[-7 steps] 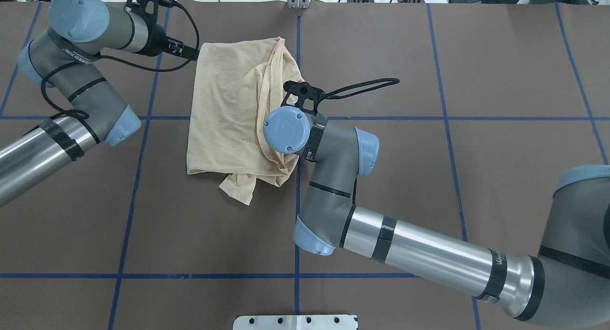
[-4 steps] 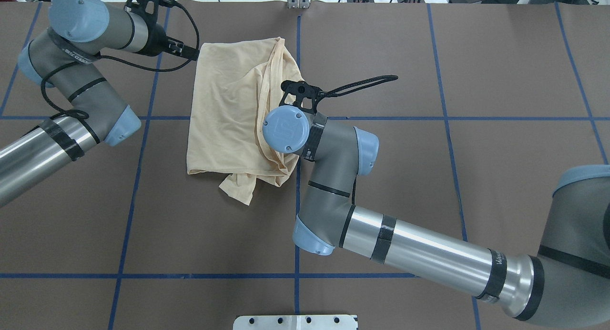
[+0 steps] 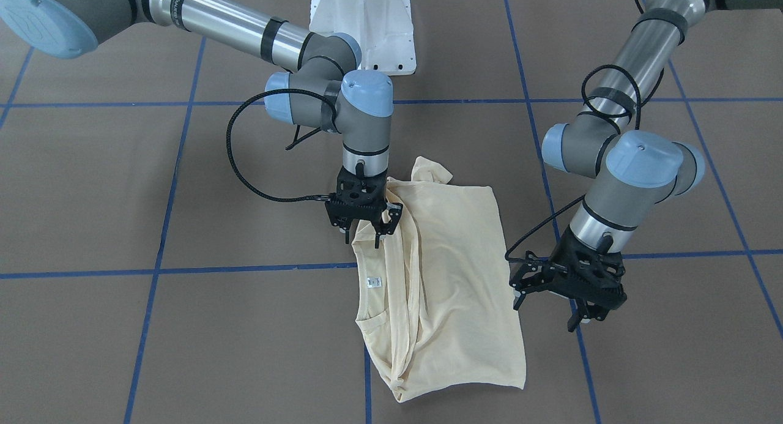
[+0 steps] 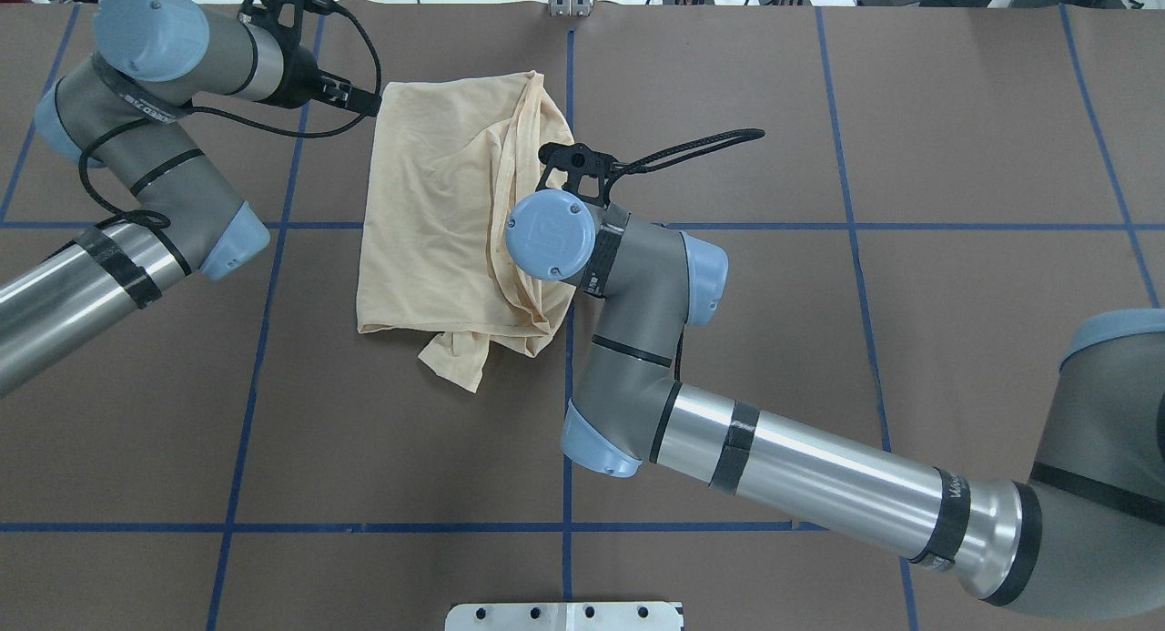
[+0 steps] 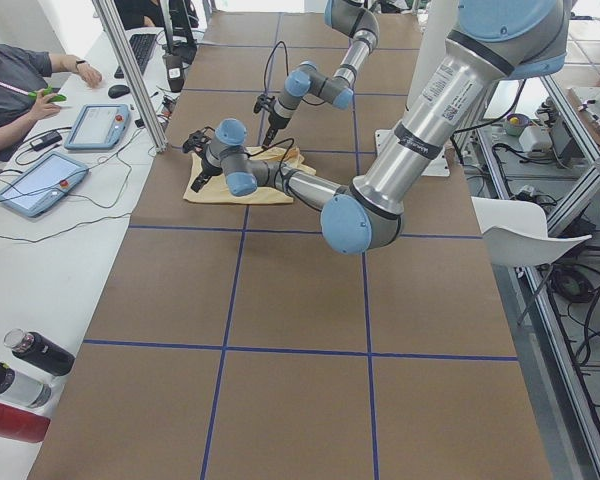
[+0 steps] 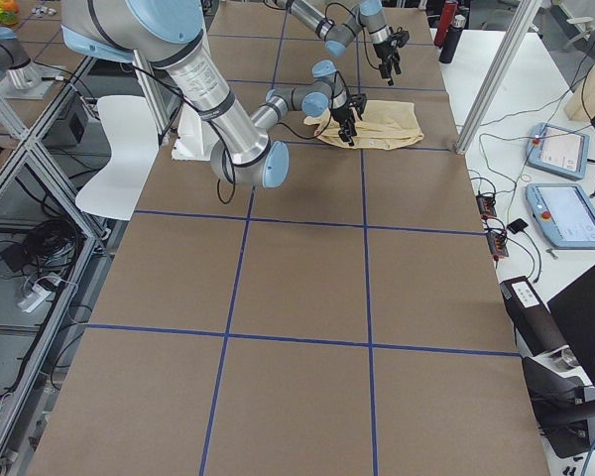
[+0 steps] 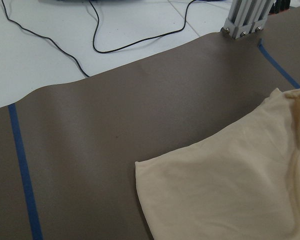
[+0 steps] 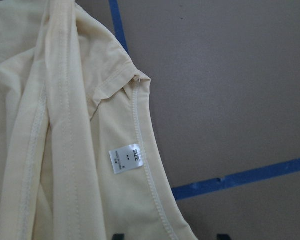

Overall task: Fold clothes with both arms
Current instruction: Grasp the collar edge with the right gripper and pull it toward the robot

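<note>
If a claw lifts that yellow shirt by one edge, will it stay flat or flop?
Probably floppy: the shirt lies in soft folds, so a lifted edge would drape. Likely light, since the fabric looks thin. Pushed, it would probably bunch up.

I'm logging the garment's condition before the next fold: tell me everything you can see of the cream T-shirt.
The T-shirt is pale cream-yellow, thin knit fabric, lying flat on the brown table, folded lengthwise into a rough rectangle. The stitched neckline with a small white label faces up along one long edge, beside bunched folds. A sleeve-like end pokes out toward the robot. No print shows. The right gripper hangs open at the neck edge; contact cannot be told.
</note>
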